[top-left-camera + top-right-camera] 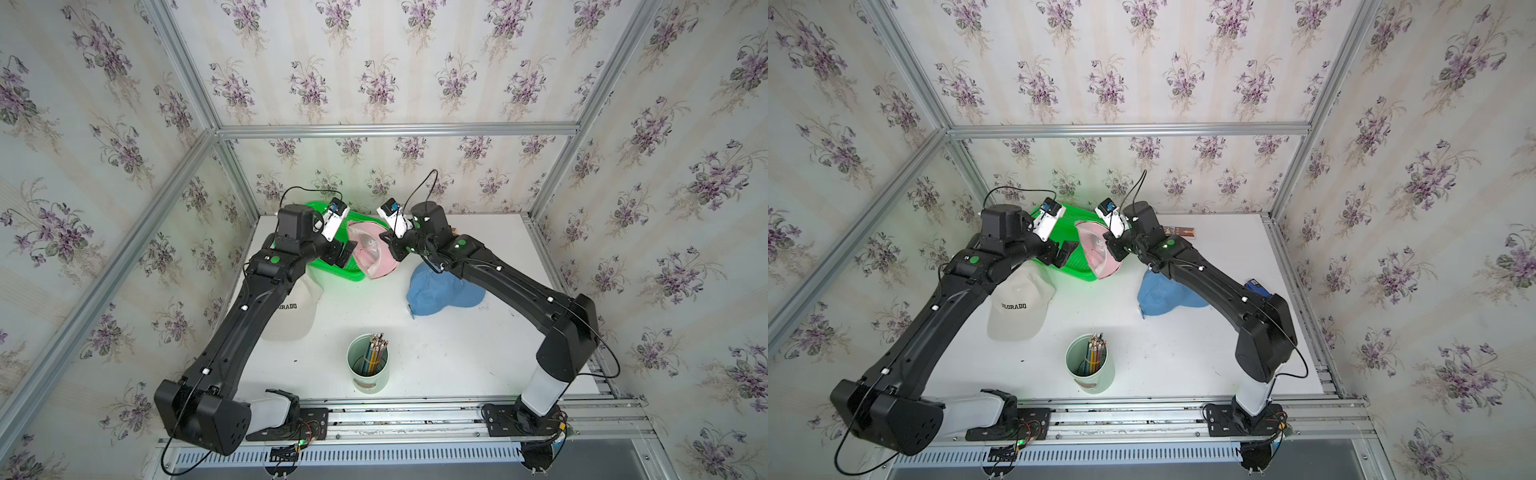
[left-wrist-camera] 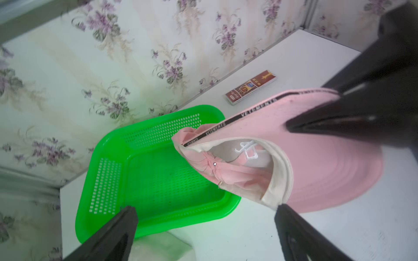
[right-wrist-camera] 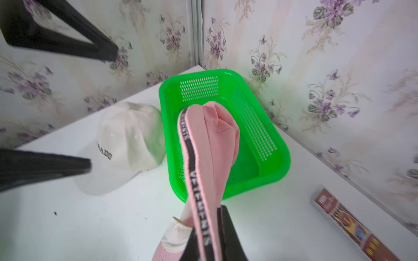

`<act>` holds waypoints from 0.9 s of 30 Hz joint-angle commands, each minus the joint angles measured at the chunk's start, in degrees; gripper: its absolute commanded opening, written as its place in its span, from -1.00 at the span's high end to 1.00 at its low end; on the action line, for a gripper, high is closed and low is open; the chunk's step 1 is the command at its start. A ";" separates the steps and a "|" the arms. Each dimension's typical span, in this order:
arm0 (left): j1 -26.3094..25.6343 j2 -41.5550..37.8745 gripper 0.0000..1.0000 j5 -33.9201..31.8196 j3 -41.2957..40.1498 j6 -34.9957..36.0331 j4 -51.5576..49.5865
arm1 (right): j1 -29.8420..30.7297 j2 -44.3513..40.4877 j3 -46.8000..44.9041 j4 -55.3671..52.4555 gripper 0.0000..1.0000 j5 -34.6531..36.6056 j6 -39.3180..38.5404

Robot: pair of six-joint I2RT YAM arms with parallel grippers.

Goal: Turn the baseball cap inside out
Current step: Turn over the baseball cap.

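Well, my right gripper (image 3: pixel 208 226) is pinched shut on the stiff brim of the pink baseball cap (image 1: pixel 376 255), holding it in the air over the green basket's (image 2: pixel 108 144) right rim. My left gripper (image 1: pixel 340 257) stands wide and empty just left of it. The crown looks like light, limp cloth, so I'd grab its sweatband edge.

Your left arm (image 1: pixel 232 328) and right arm (image 1: pixel 519 286) wear matte black shells, each with a green dot (image 1: pixel 274 259), white clips (image 1: pixel 244 308), a white wrist camera (image 1: pixel 336 218) trailing a black cable (image 1: pixel 311 189), and a pale base segment (image 1: pixel 540 386). Your left pincer (image 2: pixel 204 207) ends in tapered black fingers (image 2: pixel 108 235).
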 commanded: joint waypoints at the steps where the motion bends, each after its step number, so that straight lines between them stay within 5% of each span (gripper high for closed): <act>1: -0.95 -1.78 -1.00 9.08 -0.75 10.77 8.99 | 0.07 -4.38 -1.85 0.34 1.00 4.29 -9.26; 11: -3.83 0.59 -0.95 13.40 2.71 17.07 10.38 | 0.38 -11.45 -2.05 -6.27 1.00 2.42 -15.82; 22: -6.29 3.99 -0.61 20.40 2.27 17.57 12.68 | 0.82 -15.55 -3.84 -8.21 1.00 -4.54 -16.80; 27: -6.95 5.75 -0.05 21.09 3.77 16.40 10.47 | 0.83 -15.60 -3.89 -8.09 1.00 -6.51 -16.60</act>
